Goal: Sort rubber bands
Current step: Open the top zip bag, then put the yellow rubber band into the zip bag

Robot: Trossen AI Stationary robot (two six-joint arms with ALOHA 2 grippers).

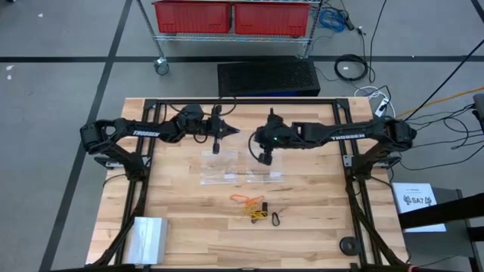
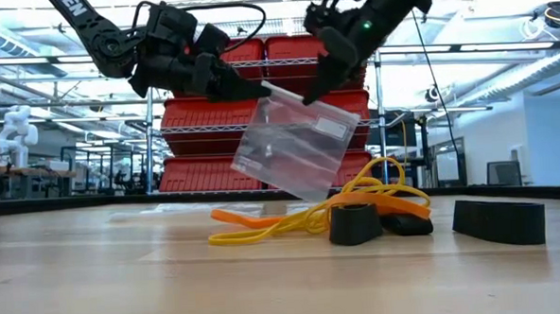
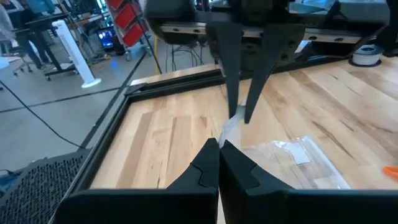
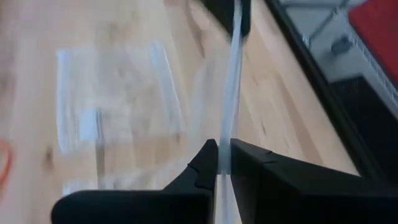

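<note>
A clear plastic bag (image 2: 294, 149) hangs in the air between my two grippers, above the middle of the table. My left gripper (image 1: 215, 145) is shut on one end of its top edge and my right gripper (image 1: 263, 156) is shut near the middle of that edge. The rubber bands (image 1: 253, 205), orange and yellowish loops in a small tangle, lie on the table nearer the front edge and also show in the low view (image 2: 311, 217). A black band (image 1: 276, 219) lies just right of them. No gripper touches the bands. My left gripper pinches the bag's top edge (image 3: 227, 132) at one corner between its two shut fingers, slanting down from the table's left. The bag is lifted clear and hangs below the fingers. My right gripper pinches the same top edge (image 4: 226, 157) about midway along between its two fingers, coming from above and the right. The edge runs straight from it to the other gripper (image 4: 233, 18).
Other clear bags (image 1: 242, 177) lie flat on the table under the held bag. A silvery stack (image 1: 147, 238) sits at the front left corner and a black round piece (image 1: 349, 245) at the front right. Red bins (image 1: 231, 17) stand on a rack beyond the far edge.
</note>
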